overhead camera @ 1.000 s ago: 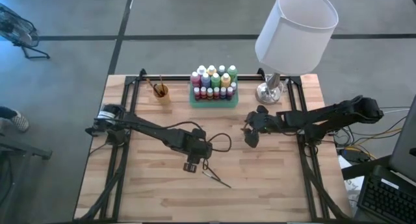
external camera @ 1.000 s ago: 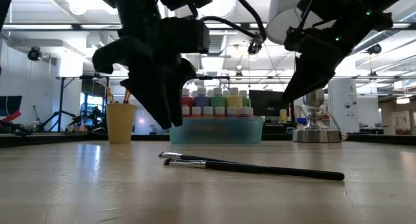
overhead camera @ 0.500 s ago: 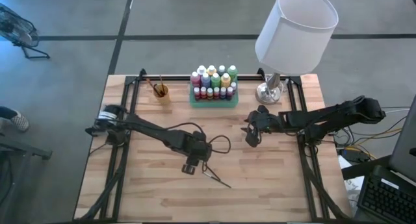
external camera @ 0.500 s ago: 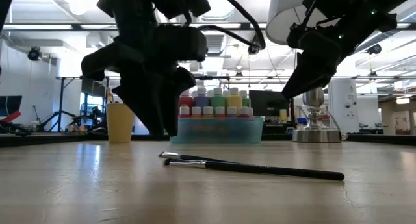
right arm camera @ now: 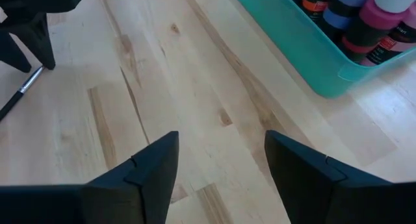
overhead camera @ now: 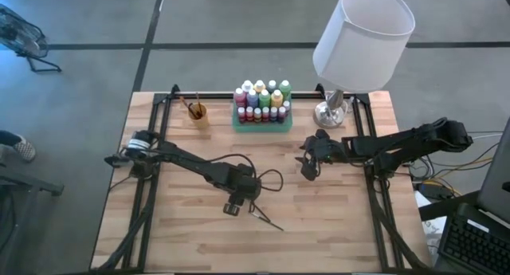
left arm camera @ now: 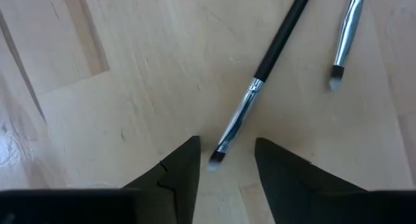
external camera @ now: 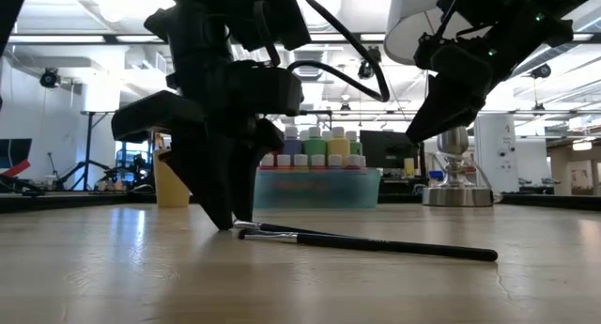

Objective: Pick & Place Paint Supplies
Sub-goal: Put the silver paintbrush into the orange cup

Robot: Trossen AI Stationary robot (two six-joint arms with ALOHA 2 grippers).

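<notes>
Left gripper (left arm camera: 225, 169) has lowered, jaws straddling a paintbrush (left arm camera: 257, 84) tip.

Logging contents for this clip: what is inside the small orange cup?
The orange cup holds a few thin dark-handled paintbrushes, handles sticking out above the rim. Their lower ends are hidden by the cup wall, so the exact count is unclear.

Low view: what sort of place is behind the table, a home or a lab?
Probably a lab or open workshop: strip ceiling lights, a tripod stand and a monitor show beyond the wooden table.

no readable text or labels anywhere.
</notes>
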